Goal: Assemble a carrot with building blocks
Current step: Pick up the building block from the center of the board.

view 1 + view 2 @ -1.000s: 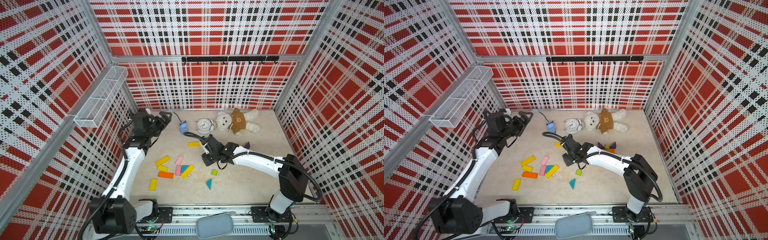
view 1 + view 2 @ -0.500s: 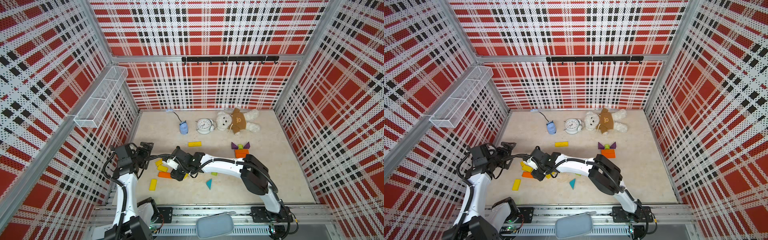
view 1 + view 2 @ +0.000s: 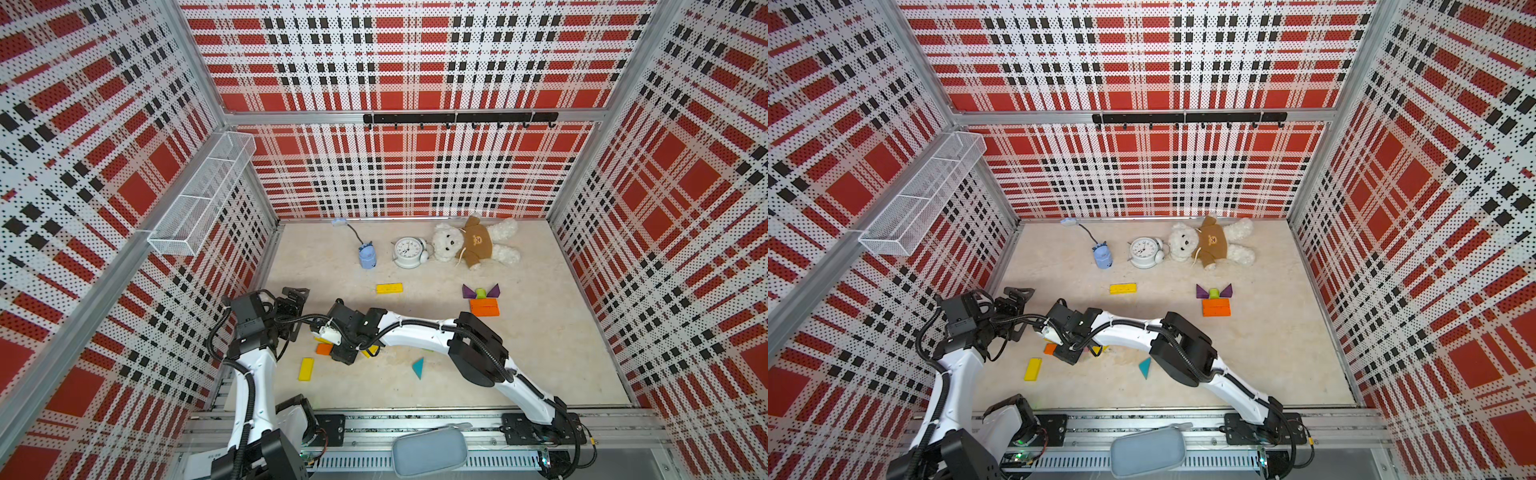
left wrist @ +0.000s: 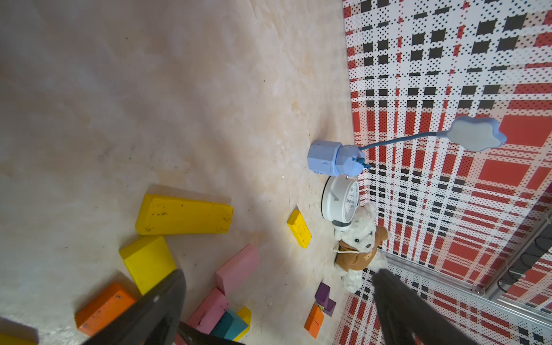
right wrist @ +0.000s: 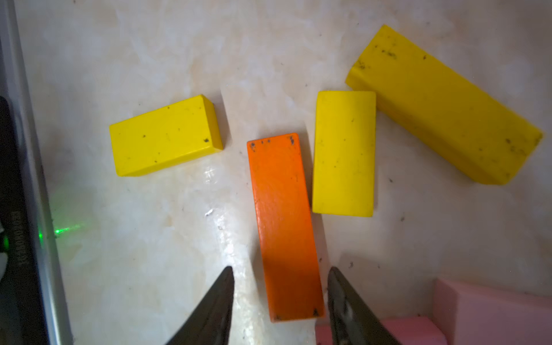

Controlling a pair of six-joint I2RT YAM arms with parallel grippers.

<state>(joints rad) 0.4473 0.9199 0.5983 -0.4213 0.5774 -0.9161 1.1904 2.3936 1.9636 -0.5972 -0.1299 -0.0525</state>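
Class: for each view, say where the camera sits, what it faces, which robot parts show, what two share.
Top views: high in front, facing down; left arm, right arm show.
Left wrist: on that arm, facing the white alarm clock; open left pincer shows.
Right wrist: on that arm, above the orange rectangular wooden bar; open right pincer straddles it.
Shared: both wrists see that bar.

You have bright, even light in both top views, with only faint soft shadows under the arms on the counter [image 3: 540,365]. The plaid walls [image 3: 685,208] bow toward the frame edges. In the right wrist view a white glare streak lies on the counter beside the orange bar [image 5: 283,224], and a green glint shows near the rail. The dark tips of the right end effector [image 5: 280,268] and the left end effector [image 4: 277,274] are blurred.
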